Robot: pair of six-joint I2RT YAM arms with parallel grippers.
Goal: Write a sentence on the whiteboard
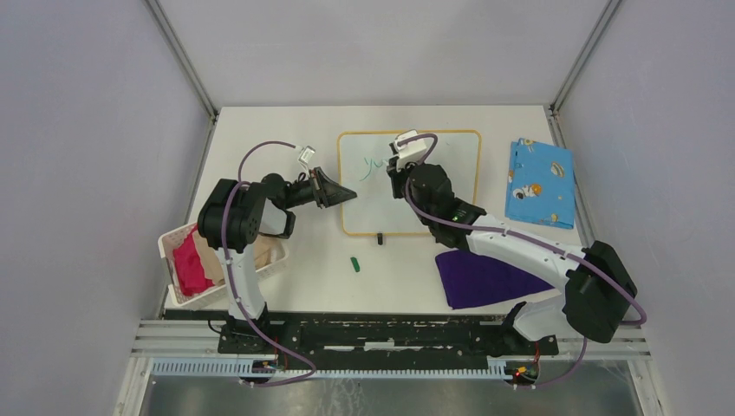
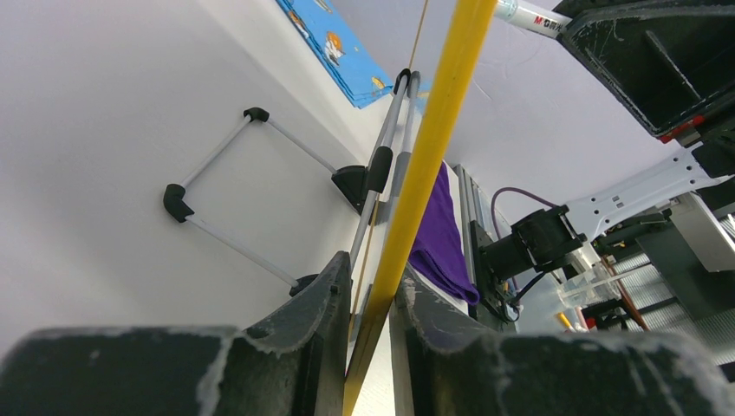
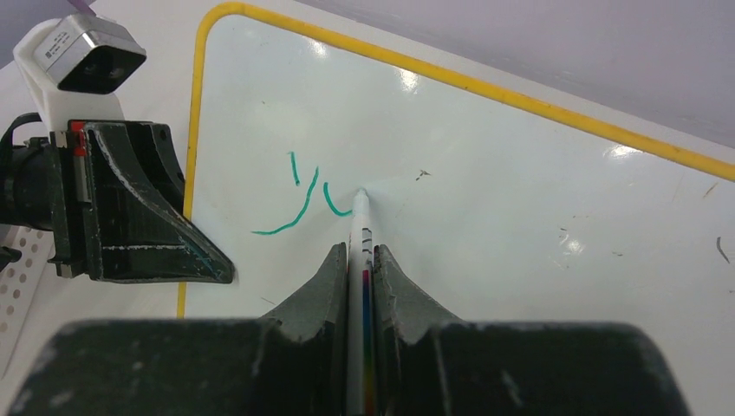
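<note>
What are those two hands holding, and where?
Left hand: the whiteboard, by its yellow rim. Right hand: a marker, by its barrel.

Whiteboard (image 1: pixel 455 160) showing glossy white, its rim running yellow-orange. Sentence (image 3: pixel 303 206) on the whiteboard appearing as thin green strokes. Marker (image 3: pixel 358 227) on the whiteboard showing white with a rainbow stripe. Right of the whiteboard, patterned cloth (image 1: pixel 540 182) showing blue with cartoon print. Off the whiteboard's near right corner, plain cloth (image 1: pixel 485 279) showing deep purple.
</note>
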